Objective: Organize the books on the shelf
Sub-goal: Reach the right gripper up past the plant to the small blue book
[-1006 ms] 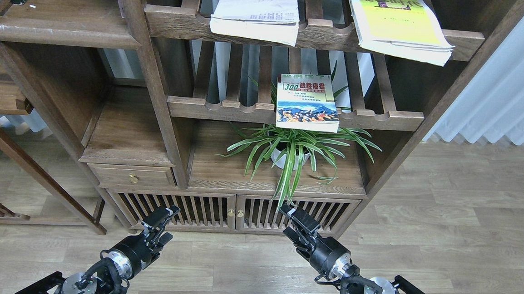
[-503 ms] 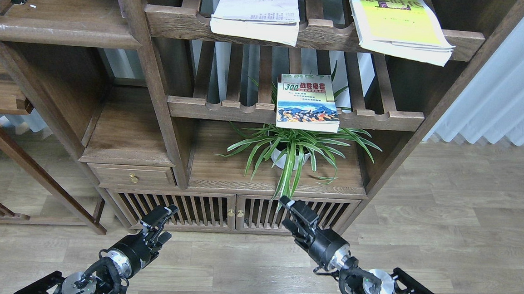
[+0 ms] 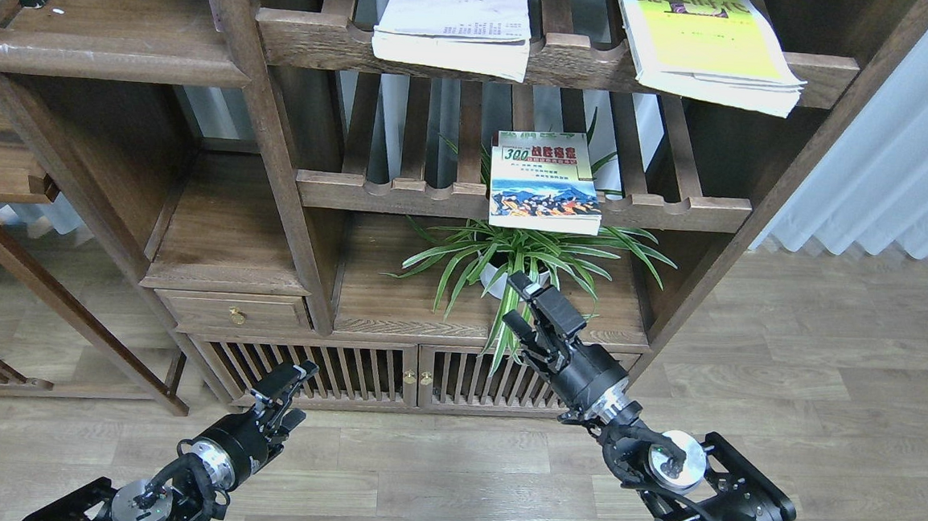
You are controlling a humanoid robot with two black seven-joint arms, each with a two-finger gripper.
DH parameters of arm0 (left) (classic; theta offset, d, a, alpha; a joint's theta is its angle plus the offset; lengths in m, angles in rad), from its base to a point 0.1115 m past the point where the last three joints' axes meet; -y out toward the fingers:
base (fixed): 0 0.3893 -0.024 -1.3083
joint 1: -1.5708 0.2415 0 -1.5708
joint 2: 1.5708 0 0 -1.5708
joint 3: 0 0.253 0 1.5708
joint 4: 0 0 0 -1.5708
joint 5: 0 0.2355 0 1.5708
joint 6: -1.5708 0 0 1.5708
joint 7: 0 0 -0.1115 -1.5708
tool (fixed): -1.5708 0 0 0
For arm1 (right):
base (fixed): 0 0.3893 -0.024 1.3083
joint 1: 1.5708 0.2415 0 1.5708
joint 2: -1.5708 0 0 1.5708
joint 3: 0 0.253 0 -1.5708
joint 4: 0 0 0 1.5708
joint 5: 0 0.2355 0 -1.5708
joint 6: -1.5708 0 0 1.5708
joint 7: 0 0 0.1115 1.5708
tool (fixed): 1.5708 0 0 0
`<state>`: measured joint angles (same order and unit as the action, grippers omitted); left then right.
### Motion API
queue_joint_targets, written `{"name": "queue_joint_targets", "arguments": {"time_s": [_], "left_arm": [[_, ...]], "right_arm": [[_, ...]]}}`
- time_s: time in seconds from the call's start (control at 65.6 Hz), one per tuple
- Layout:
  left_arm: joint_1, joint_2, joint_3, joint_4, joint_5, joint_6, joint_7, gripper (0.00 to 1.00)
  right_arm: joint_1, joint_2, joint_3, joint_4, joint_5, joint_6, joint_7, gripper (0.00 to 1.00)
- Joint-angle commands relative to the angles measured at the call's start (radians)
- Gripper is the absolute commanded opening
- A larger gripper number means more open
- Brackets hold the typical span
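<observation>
Three books sit on slatted racks, none yet on the plank shelf (image 3: 114, 58). Taking the plant (image 3: 524, 260) as landmark: the "300" book (image 3: 544, 183) lies directly above it, overhanging its rail; the white book (image 3: 454, 20) is higher up and left, the yellow book (image 3: 707, 42) higher up and right; the plank shelf is far up-left. I judge this the reach for the first pick. My right fingers (image 3: 527, 301) hang part open and empty, just in front of the plant's leaves. My left fingers (image 3: 288, 391), low and left of it, hold nothing; their gap looks narrow, I cannot tell exactly. Next I must lift past the leaves and front rail.
</observation>
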<state>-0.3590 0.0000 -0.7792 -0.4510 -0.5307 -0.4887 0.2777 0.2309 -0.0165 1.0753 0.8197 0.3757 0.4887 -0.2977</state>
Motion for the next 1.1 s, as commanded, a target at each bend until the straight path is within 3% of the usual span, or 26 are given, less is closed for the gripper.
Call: {"name": "queue_joint_targets", "arguments": {"time_s": [0.0,0.396,1.082], "left_arm": [[0.0,0.0,-0.002,0.002,0.0,0.0,0.0,1.0],[0.0,0.0,0.0,0.0,0.0,0.0,0.0,1.0],[0.0,0.0,-0.003,0.006,0.003,0.0,0.0,1.0]], "right_arm": [[0.008,0.003,0.031,-0.001,0.0,0.0,0.0,0.93],[0.119,0.015,0.092,-0.01,-0.001,0.0,0.0,0.95],[0.186,0.017,0.091,-0.102,-0.009,-0.163,0.002,0.95]]}}
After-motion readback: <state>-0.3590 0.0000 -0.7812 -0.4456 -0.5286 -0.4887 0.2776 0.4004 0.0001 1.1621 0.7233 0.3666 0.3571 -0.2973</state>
